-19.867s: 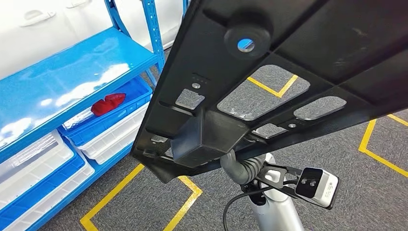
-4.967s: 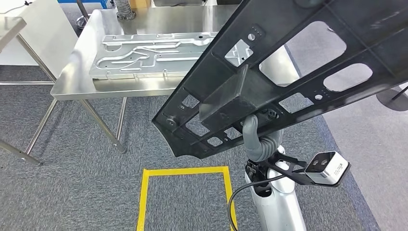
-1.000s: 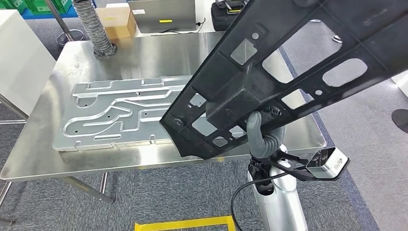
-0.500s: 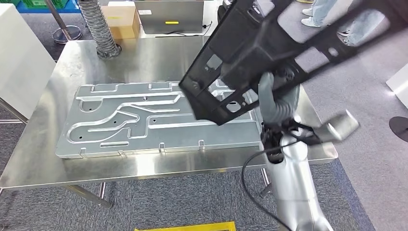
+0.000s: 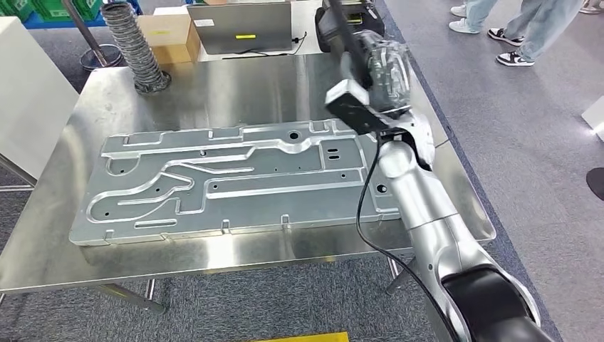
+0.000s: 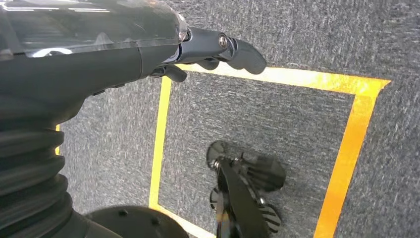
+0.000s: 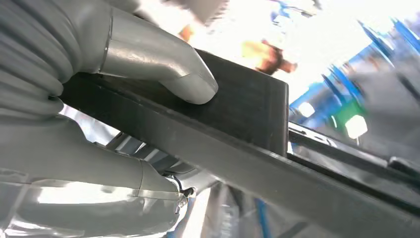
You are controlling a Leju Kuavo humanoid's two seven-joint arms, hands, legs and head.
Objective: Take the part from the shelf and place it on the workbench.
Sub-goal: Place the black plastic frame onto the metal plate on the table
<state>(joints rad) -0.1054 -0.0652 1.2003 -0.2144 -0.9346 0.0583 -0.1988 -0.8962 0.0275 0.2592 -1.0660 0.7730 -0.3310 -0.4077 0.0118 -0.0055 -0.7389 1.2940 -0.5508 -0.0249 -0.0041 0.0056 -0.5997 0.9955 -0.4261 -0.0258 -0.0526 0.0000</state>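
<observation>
In the right wrist view my right hand (image 7: 99,74) grips the black plastic part (image 7: 247,129), thumb pressed on its raised block and fingers under its rim. In the head view my right arm reaches up over the far right side of the steel workbench (image 5: 214,249); the right hand (image 5: 381,63) is blurred by motion. A large pressed metal panel (image 5: 228,178) lies flat across the workbench. My left hand (image 6: 213,49) hangs over grey carpet with yellow tape lines and holds nothing.
At the back of the workbench stand a laptop (image 5: 238,25), a cardboard box (image 5: 167,32) and a ribbed hose (image 5: 132,50). A white cabinet (image 5: 21,100) is at the left. People's feet (image 5: 520,43) stand on the floor at the far right.
My right arm has swung forward over the workbench, carrying the black part away from the middle of the head view. The metal panel now lies uncovered.
</observation>
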